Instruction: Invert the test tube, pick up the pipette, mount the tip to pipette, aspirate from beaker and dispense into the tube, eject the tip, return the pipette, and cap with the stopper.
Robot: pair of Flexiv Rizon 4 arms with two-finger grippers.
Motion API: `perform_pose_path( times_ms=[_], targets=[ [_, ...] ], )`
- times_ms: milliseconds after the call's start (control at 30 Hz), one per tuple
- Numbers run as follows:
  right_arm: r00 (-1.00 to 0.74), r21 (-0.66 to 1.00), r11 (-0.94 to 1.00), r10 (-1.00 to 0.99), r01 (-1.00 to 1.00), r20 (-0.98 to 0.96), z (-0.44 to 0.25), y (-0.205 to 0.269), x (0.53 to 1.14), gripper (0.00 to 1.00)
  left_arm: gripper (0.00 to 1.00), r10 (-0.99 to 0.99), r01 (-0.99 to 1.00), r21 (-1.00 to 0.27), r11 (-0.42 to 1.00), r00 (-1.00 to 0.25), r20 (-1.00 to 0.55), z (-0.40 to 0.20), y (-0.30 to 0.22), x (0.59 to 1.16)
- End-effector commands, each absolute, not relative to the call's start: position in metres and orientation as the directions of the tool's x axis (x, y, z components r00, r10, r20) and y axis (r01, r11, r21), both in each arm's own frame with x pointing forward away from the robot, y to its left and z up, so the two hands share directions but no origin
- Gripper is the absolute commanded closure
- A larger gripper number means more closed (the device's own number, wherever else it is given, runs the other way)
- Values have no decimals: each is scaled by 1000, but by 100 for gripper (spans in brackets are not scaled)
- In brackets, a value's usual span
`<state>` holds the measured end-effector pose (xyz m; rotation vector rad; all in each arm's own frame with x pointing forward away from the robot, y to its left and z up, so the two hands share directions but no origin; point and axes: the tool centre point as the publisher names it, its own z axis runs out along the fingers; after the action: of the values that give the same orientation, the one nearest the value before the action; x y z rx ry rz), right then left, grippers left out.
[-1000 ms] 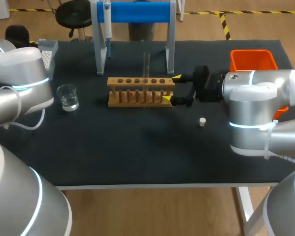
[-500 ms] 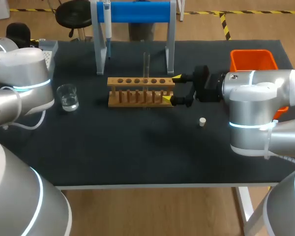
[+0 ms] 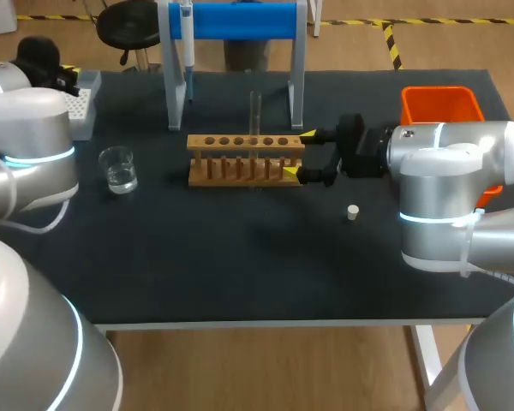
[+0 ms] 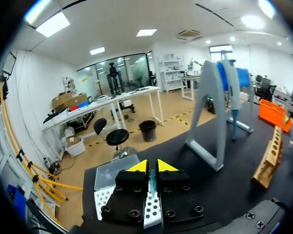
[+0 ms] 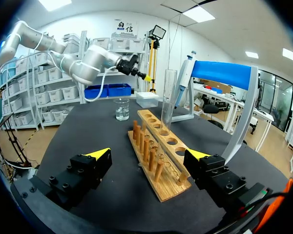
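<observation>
Head view: wooden rack [image 3: 245, 159] mid-worktop [image 3: 240, 274], with the test tube [image 3: 255, 107] upright in one of its holes, mouth up. Right tool [image 3: 300, 155] level at the rack's right end, spread wide, one yellow-tipped finger to each side of the end, gripping nothing. Stopper [image 3: 353, 211] lying loose on the worktop, near the right arm and apart from the rack. Pipette [image 3: 187, 38] hanging on the blue stand [image 3: 240, 21] behind the rack. Beaker [image 3: 117, 168] left of the rack, holding clear liquid. Orange bin [image 3: 441, 104] at the far right.

Left wrist view: left tool [image 4: 152, 166] above the tip box [image 4: 105, 195] at the far left corner, fingers drawn together to a narrow slit, a thin clear tube gripped between them.

Right wrist view: rack end between the parted fingers [image 5: 98, 155], free of both.
</observation>
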<state>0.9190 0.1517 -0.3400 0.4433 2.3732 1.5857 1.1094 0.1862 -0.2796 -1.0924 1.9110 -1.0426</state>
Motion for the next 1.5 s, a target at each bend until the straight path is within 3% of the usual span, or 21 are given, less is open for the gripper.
perform_pose_path(
  times_ms=[33,700,1100,1500],
  targets=[
    [-921,926,360,387,110,-41,-340,152,919,0,100,-815,-330,-873,360,-566,-122,-260,186,1086],
    [-921,926,360,387,110,-41,-340,152,919,0,100,-815,-330,-873,360,-566,-122,-260,186,1086],
    [-921,926,360,387,110,-41,-340,152,919,0,100,-662,-261,-843,471,-736,-142,-220,108,1024],
    [-921,926,360,387,110,-41,-340,152,919,0,100,-456,-222,-846,484,-890,-27,-186,7,966]
  ],
)
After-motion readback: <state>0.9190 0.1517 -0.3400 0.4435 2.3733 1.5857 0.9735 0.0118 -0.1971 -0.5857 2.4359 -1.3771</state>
